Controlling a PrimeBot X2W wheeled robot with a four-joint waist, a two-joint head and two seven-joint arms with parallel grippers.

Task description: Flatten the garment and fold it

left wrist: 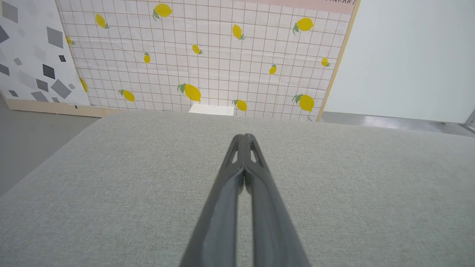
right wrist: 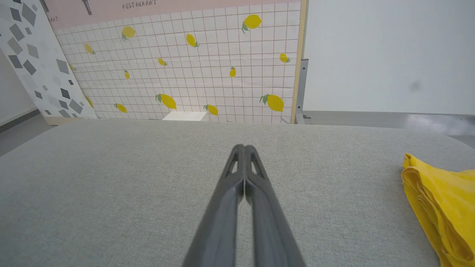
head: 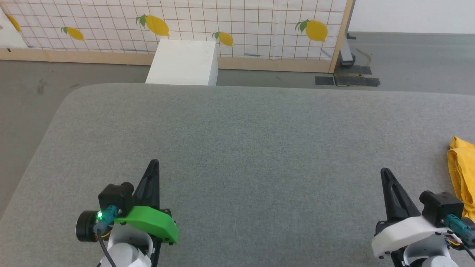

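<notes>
Head view. Both arms hang over the near edge of the padded grey bench [head: 241, 148], fingers pointing toward its far edge. The left gripper [head: 154, 163] and the right gripper [head: 386, 171] each have their two dark fingers pressed together, holding nothing. The mustard-yellow t-shirt [head: 462, 174] lies folded in layers at the bench's right edge, near the right gripper but apart from it. This reads as a resting posture: the shirt is probably already folded and set aside.
</notes>
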